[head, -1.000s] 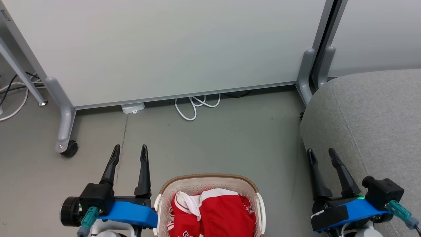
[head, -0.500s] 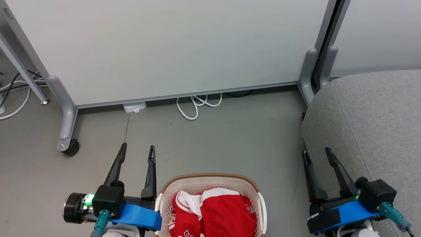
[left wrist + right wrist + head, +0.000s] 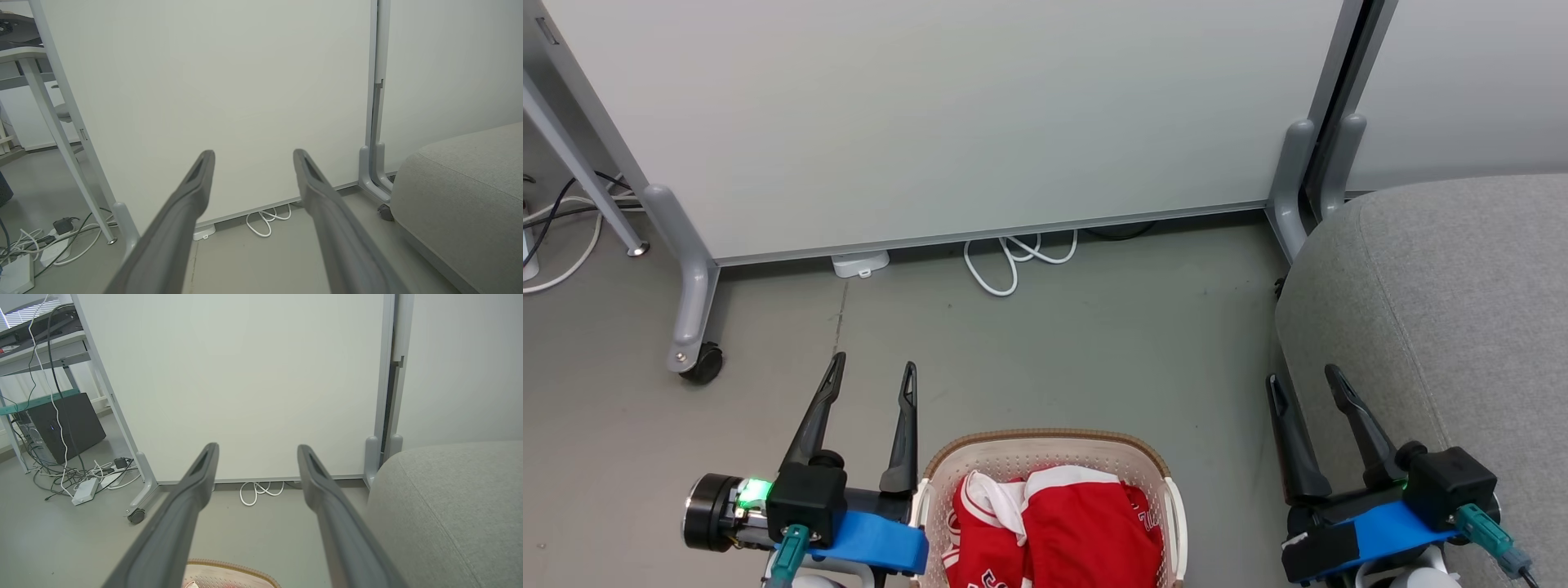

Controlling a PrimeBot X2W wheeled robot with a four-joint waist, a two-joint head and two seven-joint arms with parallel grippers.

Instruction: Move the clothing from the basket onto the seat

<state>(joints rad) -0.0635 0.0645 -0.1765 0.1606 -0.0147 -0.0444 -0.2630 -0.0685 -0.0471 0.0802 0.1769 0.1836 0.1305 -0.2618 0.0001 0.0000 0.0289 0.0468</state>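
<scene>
Fingers of the left gripper [image 3: 874, 363] are held wide apart and empty just left of the basket [image 3: 1045, 434], pointing beyond its far rim, which is judged a ready pose ahead of a reach. Clothing [image 3: 1078, 531] is heaped inside the basket, between the two grippers. Right of the basket, the right gripper [image 3: 1300, 376] is spread empty too, beside the seat [image 3: 1445, 286].

Wide-apart right gripper [image 3: 257, 448] before white partition [image 3: 245, 375], seat [image 3: 449, 514] just beside.
</scene>
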